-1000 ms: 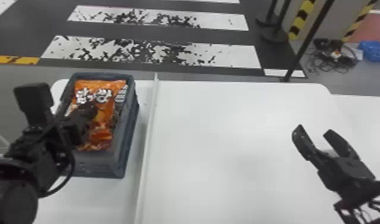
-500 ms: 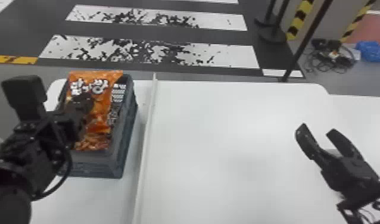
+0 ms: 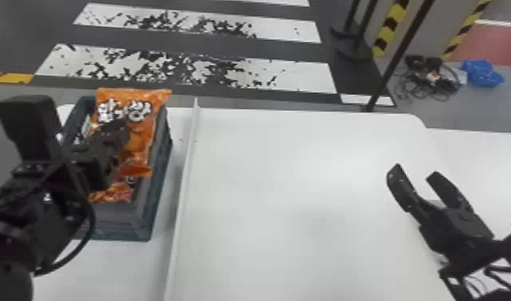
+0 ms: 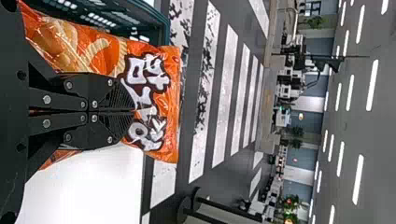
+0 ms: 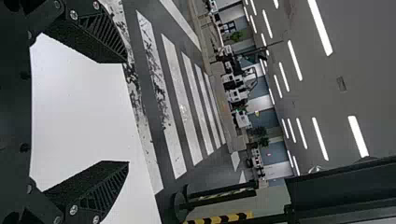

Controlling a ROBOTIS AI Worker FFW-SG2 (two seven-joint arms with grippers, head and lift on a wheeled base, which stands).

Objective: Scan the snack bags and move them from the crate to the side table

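Over the crate (image 3: 160, 176) at the left, my left gripper (image 3: 122, 130) is shut on an orange snack bag (image 3: 140, 138), which hangs upright with its upper end above the crate's far rim. The left wrist view shows the left gripper (image 4: 133, 112) with its fingers together against the orange snack bag (image 4: 168, 84). More orange snack packaging (image 3: 114, 193) lies in the crate beneath. Above the right part of the white table, my right gripper (image 3: 413, 176) stands open and holds nothing; its spread fingers also appear in the right wrist view, the right gripper (image 5: 126, 112) framing bare tabletop.
A raised white edge strip (image 3: 182, 188) runs front to back just right of the crate. The broad white table (image 3: 290, 192) extends from it to the right. A black pole (image 3: 399, 56) stands beyond the table's far edge.
The left gripper has lifted the orange bag from inside the crate, so its upper end now rises past the far rim. The right gripper has shifted only slightly.
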